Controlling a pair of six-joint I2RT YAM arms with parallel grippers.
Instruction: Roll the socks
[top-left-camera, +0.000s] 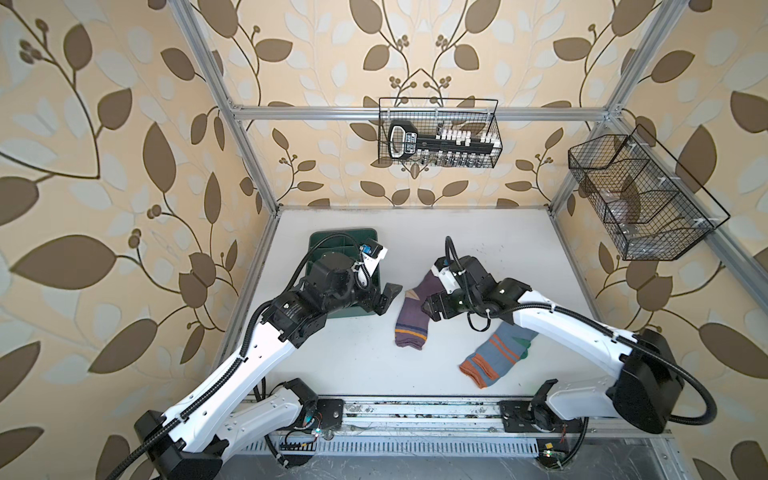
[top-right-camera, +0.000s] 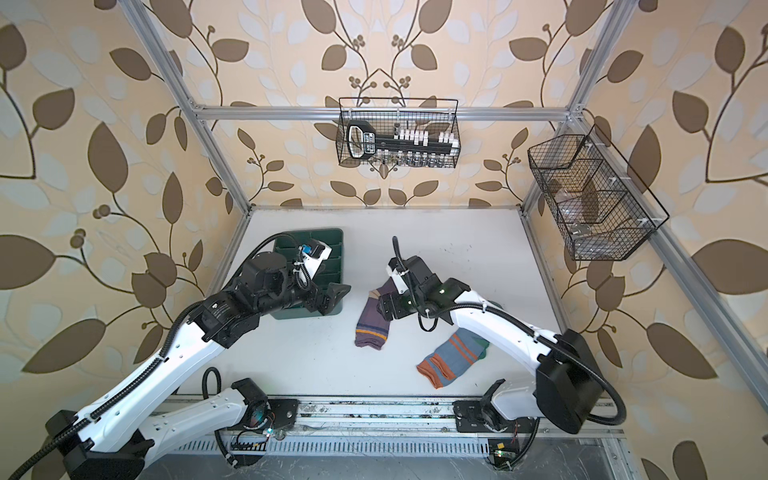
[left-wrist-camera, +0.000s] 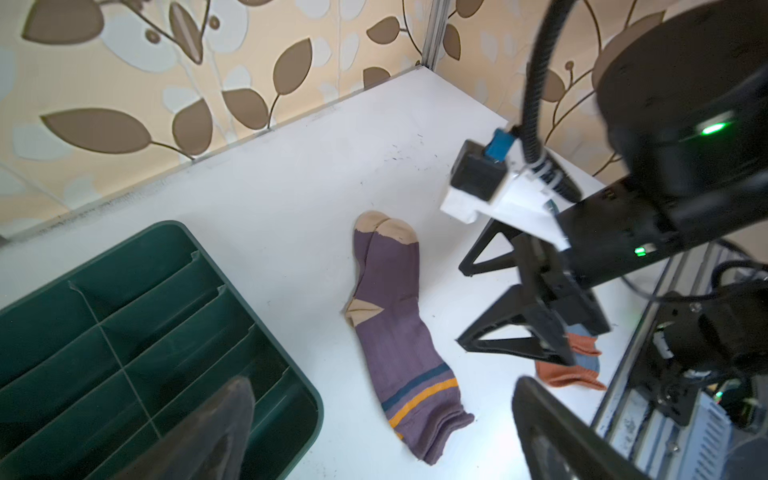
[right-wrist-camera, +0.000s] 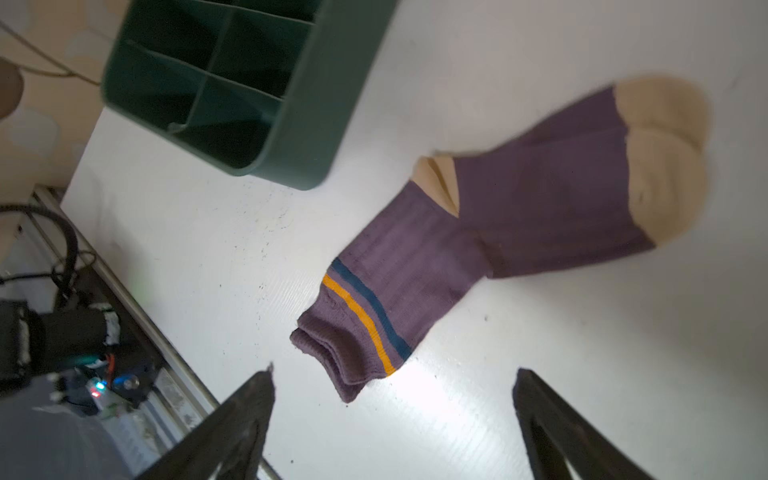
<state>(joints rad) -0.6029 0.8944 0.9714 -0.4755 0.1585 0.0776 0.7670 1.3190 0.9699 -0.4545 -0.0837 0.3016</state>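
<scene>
Right wrist view: purple knit sock with beige toe (right-wrist-camera: 478, 232) lies flat on the white tabletop (right-wrist-camera: 208, 249); grey-blue orange-striped sock (top-left-camera: 496, 353) lies out of frame. I judge both light and limp; pinch the cuff edge. My right end effector (right-wrist-camera: 395, 370) hangs over the purple one, wide, empty; left end effector (top-left-camera: 388, 297) wide, empty.

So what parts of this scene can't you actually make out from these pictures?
grey-blue sock: toe end hidden under the right arm in both top views.
purple sock: toe end covered by the right gripper in both top views; both wrist views show it whole.
green tray: cut by the frame edge in both wrist views, mostly under the left arm in both top views.
side wire basket: clear contents too small to identify.
</scene>
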